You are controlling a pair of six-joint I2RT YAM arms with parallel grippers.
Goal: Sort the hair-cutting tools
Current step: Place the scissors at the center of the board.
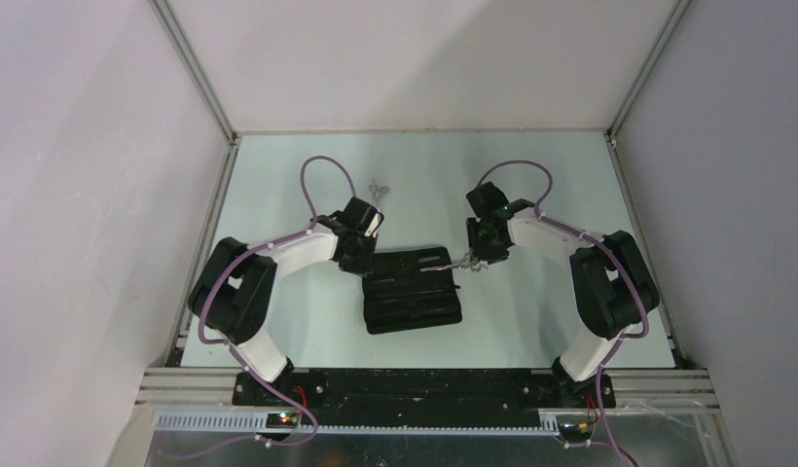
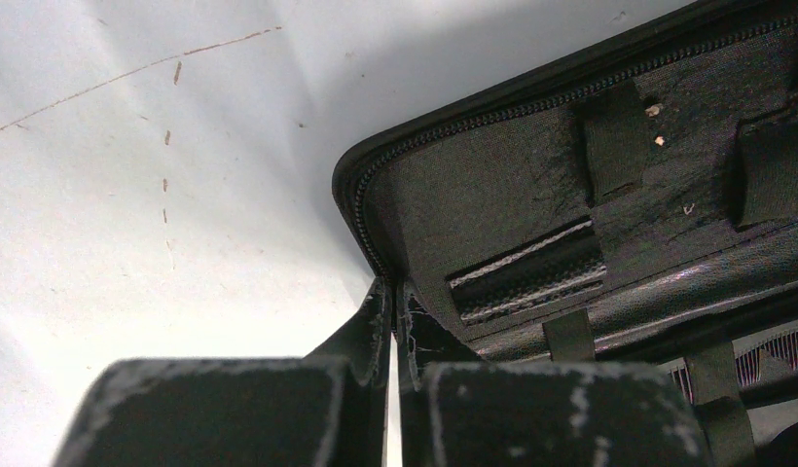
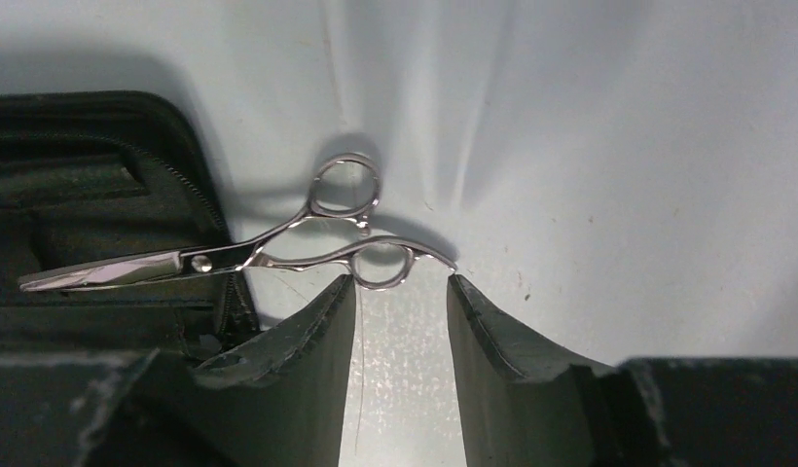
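Note:
One pair of silver scissors [image 3: 230, 255] lies with its blades on the open black pouch [image 3: 74, 195] and its rings over the table. My right gripper [image 3: 400, 282] is open, with its fingertips just short of the nearer ring. In the top view this pair [image 1: 460, 263] sits at the pouch's right edge, beside the right gripper [image 1: 476, 261]. A second pair of scissors [image 1: 379, 189] lies on the table beyond my left arm. My left gripper [image 2: 391, 292] is shut on the pouch's zipped edge [image 2: 361, 209] at its left corner. A narrow black ribbed tool [image 2: 526, 272] sits under a strap inside the pouch.
The pouch [image 1: 415, 289] lies open in the middle of the pale table, with elastic straps [image 2: 609, 136] inside. Metal frame rails and white walls bound the table on the left, right and far sides.

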